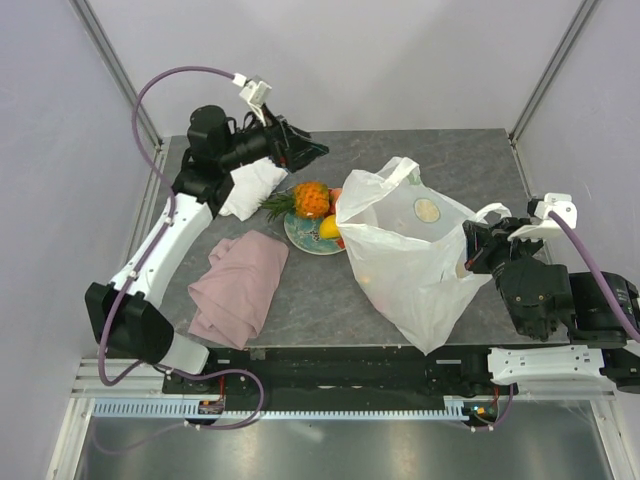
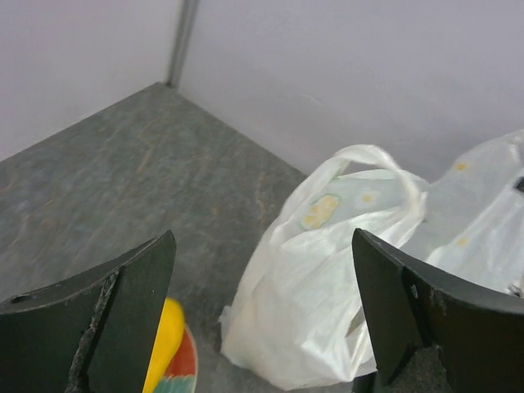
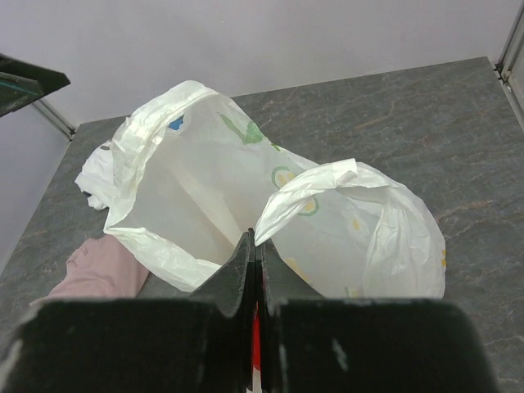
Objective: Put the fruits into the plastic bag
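The plastic bag [image 1: 410, 255] stands on the table with its mouth open toward the left. My right gripper [image 1: 468, 250] is shut on the plastic bag's handle strip [image 3: 307, 192] at its right rim. An orange pineapple [image 1: 311, 199], a yellow mango [image 1: 329, 228] and a bit of red fruit [image 1: 336, 194] sit on the round plate [image 1: 300, 236] just left of the bag. My left gripper [image 1: 308, 150] hangs open and empty above the table behind the plate. In its own view the bag [image 2: 319, 278] shows between its fingers and the mango [image 2: 164, 344] is by the left finger.
A white folded cloth [image 1: 250, 187] lies under the left arm beside the plate. A pink cloth [image 1: 240, 285] is spread at the front left, also seen in the right wrist view [image 3: 98, 270]. Walls and frame posts close in the table's far corners.
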Motion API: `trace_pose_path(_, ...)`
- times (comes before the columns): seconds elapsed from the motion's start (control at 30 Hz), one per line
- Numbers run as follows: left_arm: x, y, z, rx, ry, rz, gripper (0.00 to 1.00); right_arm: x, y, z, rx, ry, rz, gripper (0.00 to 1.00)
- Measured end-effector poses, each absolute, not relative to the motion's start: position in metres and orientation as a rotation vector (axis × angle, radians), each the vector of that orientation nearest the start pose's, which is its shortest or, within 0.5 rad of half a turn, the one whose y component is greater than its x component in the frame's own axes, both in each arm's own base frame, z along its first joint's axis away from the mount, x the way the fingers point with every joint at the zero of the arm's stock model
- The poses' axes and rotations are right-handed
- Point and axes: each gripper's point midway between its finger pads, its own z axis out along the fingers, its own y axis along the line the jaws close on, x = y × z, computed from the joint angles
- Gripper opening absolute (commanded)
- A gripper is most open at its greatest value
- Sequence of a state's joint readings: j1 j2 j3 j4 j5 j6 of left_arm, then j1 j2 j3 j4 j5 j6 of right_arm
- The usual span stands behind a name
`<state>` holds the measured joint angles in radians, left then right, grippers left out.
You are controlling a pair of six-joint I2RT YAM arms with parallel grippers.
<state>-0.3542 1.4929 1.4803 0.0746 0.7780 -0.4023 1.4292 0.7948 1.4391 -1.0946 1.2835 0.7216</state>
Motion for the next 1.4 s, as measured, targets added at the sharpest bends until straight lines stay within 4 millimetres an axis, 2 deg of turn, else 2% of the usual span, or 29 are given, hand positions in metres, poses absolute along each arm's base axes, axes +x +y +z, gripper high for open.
trace_pose_path(0.13,0.392,-0.227,0.368,0.431,1.652,-1.016,0.97,0.176,0.092,0.403,0.144,1.696,0.292,0.00)
trace_pose_path(0.27,0.426,-0.160,0.304,0.174,1.832,-0.801,0.97,0.176,0.091,0.403,0.148,1.693,0.286,0.00)
trace_pose_path(0.33,0.431,-0.131,0.269,0.058,1.910,-0.744,0.97,0.176,0.091,0.404,0.153,1.692,0.288,0.00)
trace_pose_path(0.37,0.428,-0.122,0.247,0.004,1.955,-0.735,0.97,0.176,0.092,0.403,0.155,1.692,0.289,0.00)
trace_pose_path(0.4,0.429,-0.110,0.237,-0.041,1.974,-0.721,0.97,0.176,0.092,0.403,0.156,1.692,0.290,0.00)
trace_pose_path(0.5,0.418,-0.088,0.187,-0.179,2.059,-0.721,0.97,0.176,0.092,0.403,0.160,1.692,0.293,0.00)
trace_pose_path(0.57,0.414,-0.086,0.168,-0.221,2.094,-0.742,0.97,0.176,0.092,0.403,0.161,1.692,0.294,0.00)
trace_pose_path(0.63,0.414,-0.086,0.157,-0.244,2.101,-0.777,0.95,0.176,0.092,0.403,0.163,1.693,0.296,0.00)
trace_pose_path(0.9,0.419,-0.098,0.132,-0.278,2.075,-0.956,0.85,0.176,0.093,0.398,0.164,1.697,0.292,0.00)
trace_pose_path(1.03,0.424,-0.101,0.125,-0.275,2.068,-0.987,0.72,0.176,0.094,0.397,0.164,1.699,0.291,0.00)
trace_pose_path(1.23,0.429,-0.101,0.110,-0.287,2.078,-0.997,0.59,0.176,0.094,0.395,0.166,1.700,0.292,0.00)
trace_pose_path(1.4,0.431,-0.102,0.097,-0.301,2.100,-1.002,0.58,0.176,0.095,0.395,0.170,1.700,0.294,0.00)
